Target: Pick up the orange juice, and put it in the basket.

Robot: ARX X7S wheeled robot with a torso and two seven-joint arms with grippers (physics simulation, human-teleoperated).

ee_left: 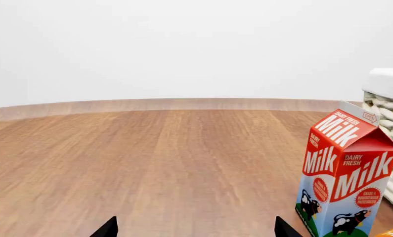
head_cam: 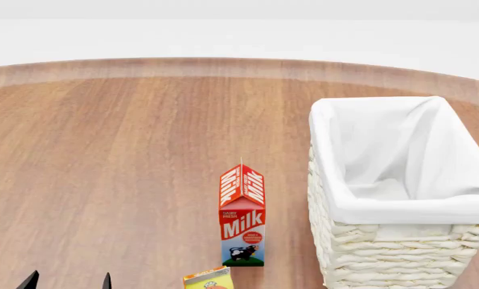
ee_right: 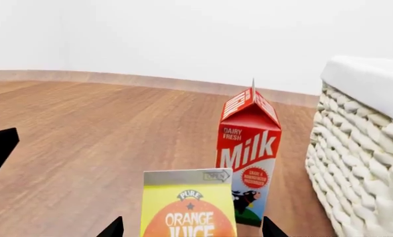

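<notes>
Right gripper sits spread, fingertips flanking the upright orange juice, whose lower half is cut off; left gripper spread.

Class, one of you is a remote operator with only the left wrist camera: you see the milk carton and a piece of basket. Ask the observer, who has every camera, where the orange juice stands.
Observer: The orange juice stands just in front of the milk carton, nearer the robot.
Operator: Which arm is lined up with it?
Observer: The right gripper; its open fingertips show either side of the orange juice.
Operator: And the basket?
Observer: The basket is open-topped, with white cloth lining its inside.
</notes>
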